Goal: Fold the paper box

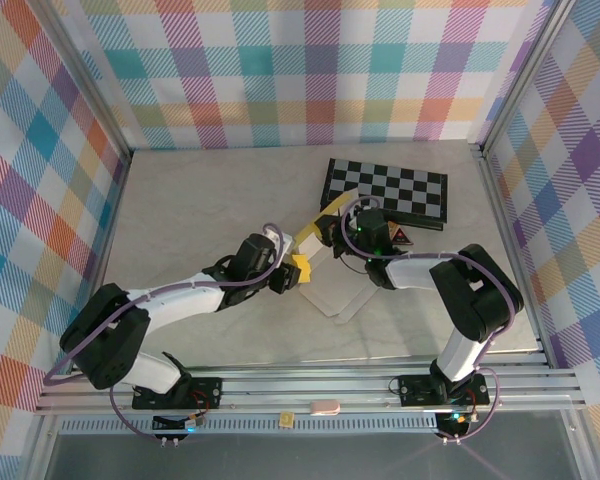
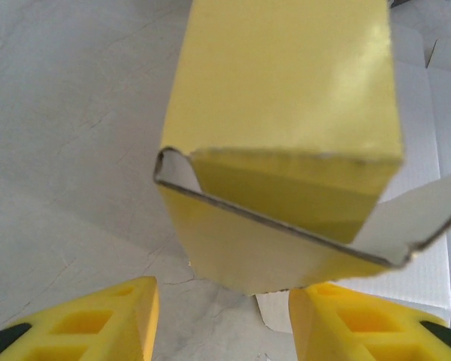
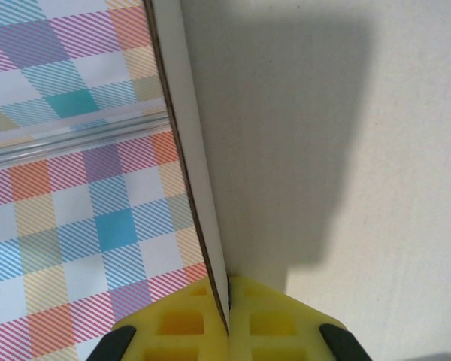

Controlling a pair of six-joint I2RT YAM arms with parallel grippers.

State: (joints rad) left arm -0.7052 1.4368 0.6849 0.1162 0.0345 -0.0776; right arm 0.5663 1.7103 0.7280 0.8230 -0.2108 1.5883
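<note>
One paper box [image 1: 310, 242], one checkered board [image 1: 385, 190], two grippers. The box lies mid-table [image 1: 200, 220], long axis diagonal, its far end at the board's near-left corner.

The left wrist view shows the box's open end [image 2: 286, 135] facing the left gripper [image 2: 224, 316], whose fingers are spread. The right wrist view shows the right gripper [image 3: 227, 301] pinching one thin panel [image 3: 189, 150].
</note>
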